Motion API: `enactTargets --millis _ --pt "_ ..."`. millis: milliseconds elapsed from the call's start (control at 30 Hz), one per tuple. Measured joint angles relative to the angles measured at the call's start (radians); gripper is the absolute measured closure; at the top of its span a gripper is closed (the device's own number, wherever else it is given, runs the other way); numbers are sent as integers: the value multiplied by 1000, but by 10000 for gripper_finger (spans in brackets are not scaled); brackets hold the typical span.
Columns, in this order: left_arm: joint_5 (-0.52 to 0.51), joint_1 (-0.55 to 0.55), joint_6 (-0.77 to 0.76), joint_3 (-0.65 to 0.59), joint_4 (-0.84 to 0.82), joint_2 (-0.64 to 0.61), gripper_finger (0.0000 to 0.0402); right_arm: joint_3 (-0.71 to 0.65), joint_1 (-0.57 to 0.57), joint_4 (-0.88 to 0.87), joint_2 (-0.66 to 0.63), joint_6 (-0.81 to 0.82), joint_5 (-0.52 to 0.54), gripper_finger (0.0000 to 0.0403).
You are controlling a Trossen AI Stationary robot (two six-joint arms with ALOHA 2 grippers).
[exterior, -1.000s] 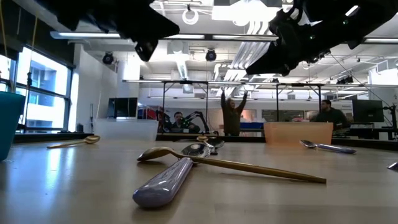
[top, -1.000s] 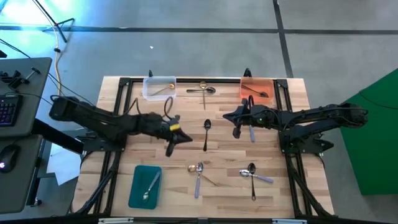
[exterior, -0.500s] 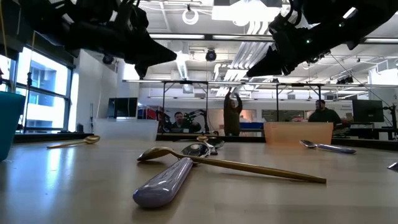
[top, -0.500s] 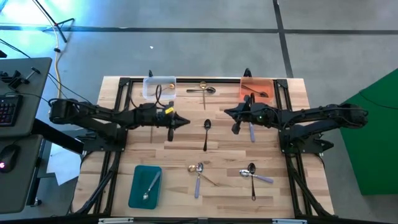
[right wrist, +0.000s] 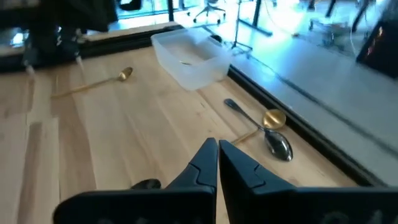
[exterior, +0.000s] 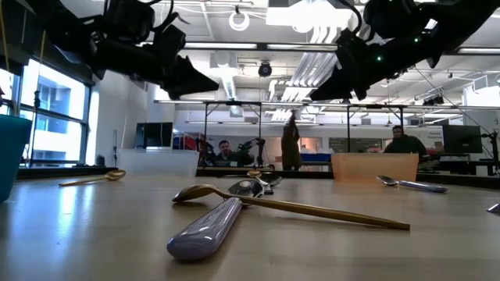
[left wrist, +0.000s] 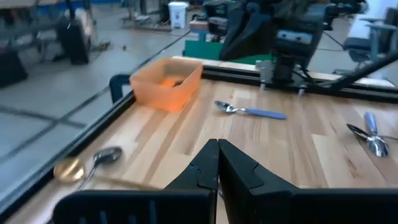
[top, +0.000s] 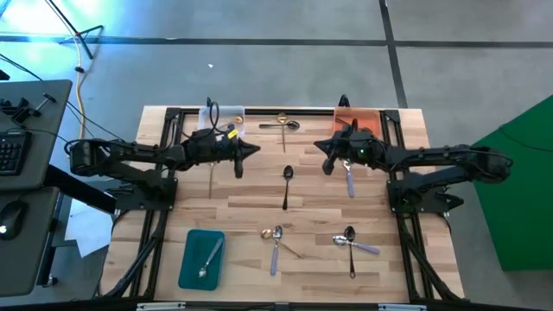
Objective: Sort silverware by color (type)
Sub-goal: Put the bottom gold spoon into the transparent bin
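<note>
Jaws of both grippers pressed fully shut, empty. Left gripper (top: 251, 151) raised above the far left part of the table (top: 251, 194), just beside the clear tray (top: 221, 121); right gripper (top: 321, 144) raised near the orange tray (top: 356, 123), pointing toward the middle.

Table of pale wooden planks with a black frame along its edges. Silverware scattered across it: a gold spoon (top: 212, 177) lying lengthwise under the left arm; a gold spoon and a black spoon (top: 291, 126) crossed at the far edge between the two trays; a black spoon (top: 287, 185) alone at the centre; a lilac-handled spoon (top: 349, 180) under the right arm. Nearer the front, a lilac-handled spoon (top: 276, 245) touching a long gold spoon (top: 285, 244), and beside them to the right another lilac-handled spoon (top: 359, 245) crossed with a dark spoon (top: 351, 252). One silver spoon (top: 208, 259) lying inside the teal tray (top: 200, 259) at the front left. A dark spoon (top: 359, 130) in the orange tray.

Around the table: grey concrete floor with dark seams, a desk with keyboard (top: 10, 151) and mouse at the left, a green surface (top: 518, 190) at the right. Across the table at low level: a bright open workshop with ceiling strip lights (exterior: 273, 47), large windows (exterior: 43, 117) at the left, monitors, a standing person (exterior: 291, 145) in the distance and a seated person (exterior: 400, 142) farther right.
</note>
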Motion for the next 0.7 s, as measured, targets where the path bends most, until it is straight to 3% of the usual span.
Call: enactTargets --millis 233,333,533,700 --pt "-20 -2 -198 0 -60 0 401 87 11 -76 0 114 6 403" --pt "-37 -9 -228 0 -80 0 401 194 22 -258 0 202 12 403" --pt "-54 -23 -235 0 -71 0 401 415 51 -615 5 212 66 403" --pt "-54 -36 -241 0 -73 0 401 481 66 -719 22 238 66 403"
